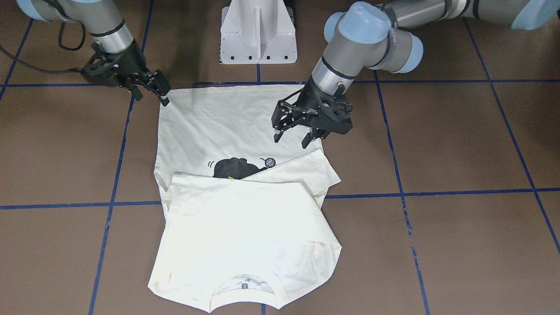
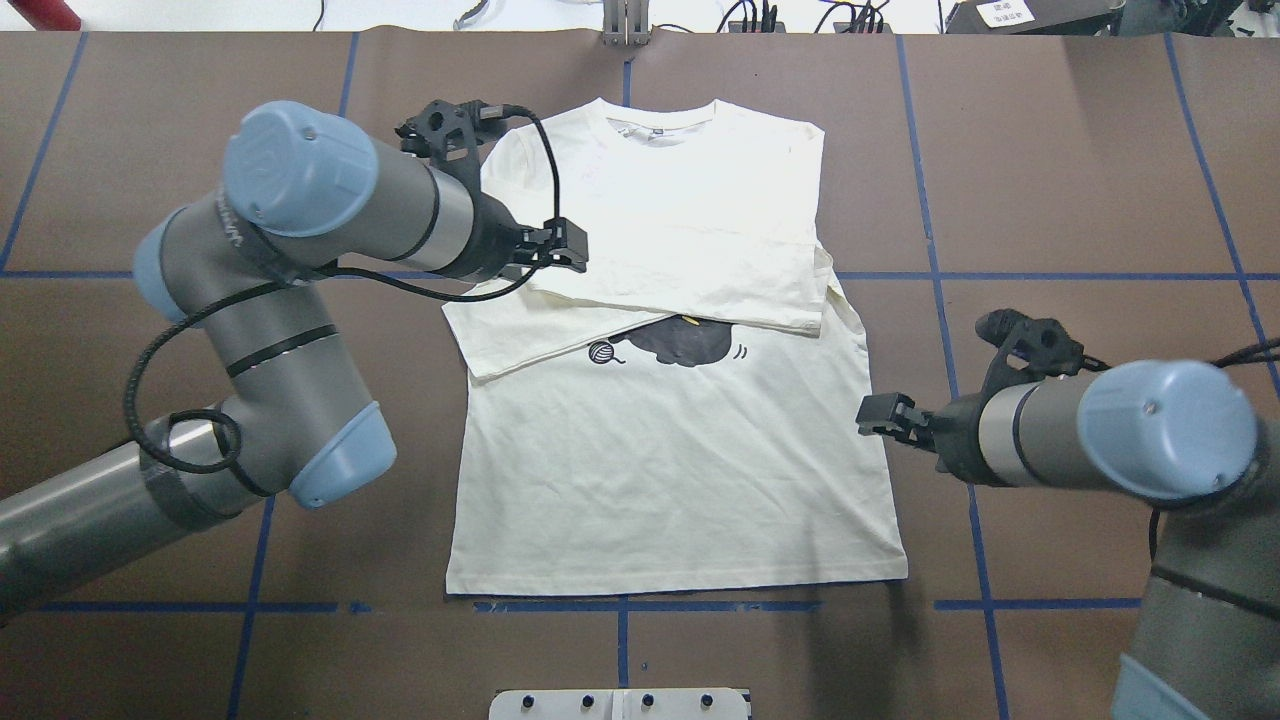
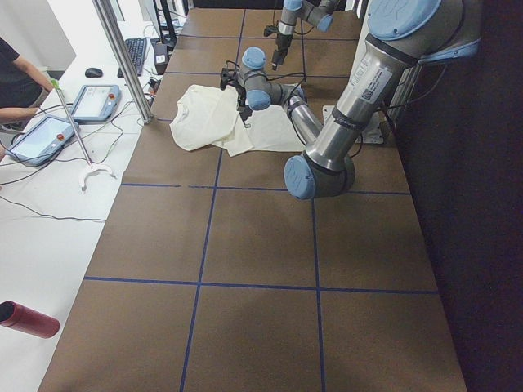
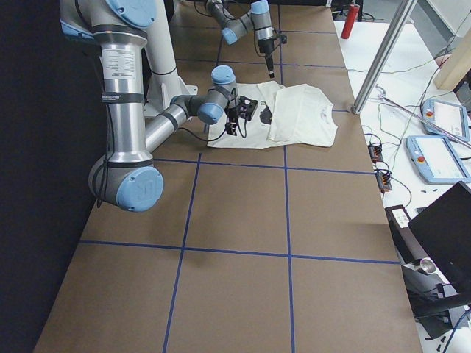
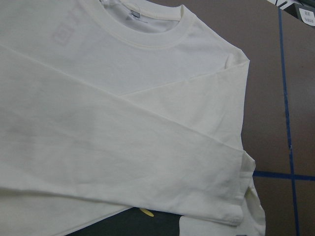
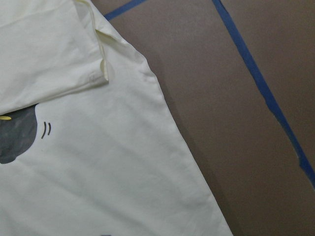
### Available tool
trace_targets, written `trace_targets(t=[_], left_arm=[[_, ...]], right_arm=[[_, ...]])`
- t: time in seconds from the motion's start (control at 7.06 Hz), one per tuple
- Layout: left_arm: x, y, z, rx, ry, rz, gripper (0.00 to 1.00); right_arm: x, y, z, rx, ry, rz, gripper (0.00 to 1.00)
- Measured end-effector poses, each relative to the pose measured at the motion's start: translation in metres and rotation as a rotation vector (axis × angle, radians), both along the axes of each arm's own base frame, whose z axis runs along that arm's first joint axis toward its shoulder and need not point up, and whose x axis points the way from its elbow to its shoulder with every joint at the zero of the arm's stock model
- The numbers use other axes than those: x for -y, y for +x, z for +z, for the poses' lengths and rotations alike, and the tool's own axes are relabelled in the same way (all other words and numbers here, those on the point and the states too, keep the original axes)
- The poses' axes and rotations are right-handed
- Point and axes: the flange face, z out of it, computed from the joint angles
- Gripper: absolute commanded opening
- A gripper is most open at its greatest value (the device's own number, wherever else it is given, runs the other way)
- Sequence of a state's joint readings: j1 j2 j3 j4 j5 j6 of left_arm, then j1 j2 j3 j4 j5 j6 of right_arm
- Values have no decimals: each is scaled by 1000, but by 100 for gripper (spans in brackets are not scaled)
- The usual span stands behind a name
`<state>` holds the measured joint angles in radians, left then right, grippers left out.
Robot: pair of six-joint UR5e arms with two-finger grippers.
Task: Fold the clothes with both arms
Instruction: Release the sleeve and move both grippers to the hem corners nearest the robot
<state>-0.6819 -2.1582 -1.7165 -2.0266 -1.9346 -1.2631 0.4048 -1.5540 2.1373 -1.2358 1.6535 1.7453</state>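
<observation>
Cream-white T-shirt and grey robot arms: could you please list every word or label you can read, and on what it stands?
No text is legible.
Faint pinkish lettering showing through the folded cream-white T-shirt: unreadable.
Small grey neck label: blurred.
White sticker on the grey left arm: too small.

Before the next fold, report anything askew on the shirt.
The folded sleeve on the robot's left juts diagonally past the side edge of the T-shirt, so that fold does not lie square.

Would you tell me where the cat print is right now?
In the overhead view, the cat print sits mid-shirt, half hidden under the fabric folded across the T-shirt, with the yarn ball just to its left.
</observation>
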Motion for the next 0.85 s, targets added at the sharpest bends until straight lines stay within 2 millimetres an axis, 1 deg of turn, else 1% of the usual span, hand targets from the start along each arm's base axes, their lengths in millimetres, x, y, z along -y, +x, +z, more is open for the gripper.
trace_targets(t=[0.14, 0.28, 0.43, 0.57, 0.85], left_arm=[[2, -16, 20, 18, -8, 10, 78], [3, -20, 33, 31, -16, 14, 78], [4, -19, 39, 38, -21, 17, 78], [5, -17, 43, 39, -22, 19, 78], [9, -14, 48, 36, -19, 19, 79]], right_arm=[[-30, -21, 9, -18, -11, 47, 88], [-57, -31, 24, -43, -28, 75, 87], [-76, -34, 41, -70, -47, 84, 85], [-90, -34, 53, -89, -63, 89, 85], [-103, -37, 61, -104, -69, 86, 81]])
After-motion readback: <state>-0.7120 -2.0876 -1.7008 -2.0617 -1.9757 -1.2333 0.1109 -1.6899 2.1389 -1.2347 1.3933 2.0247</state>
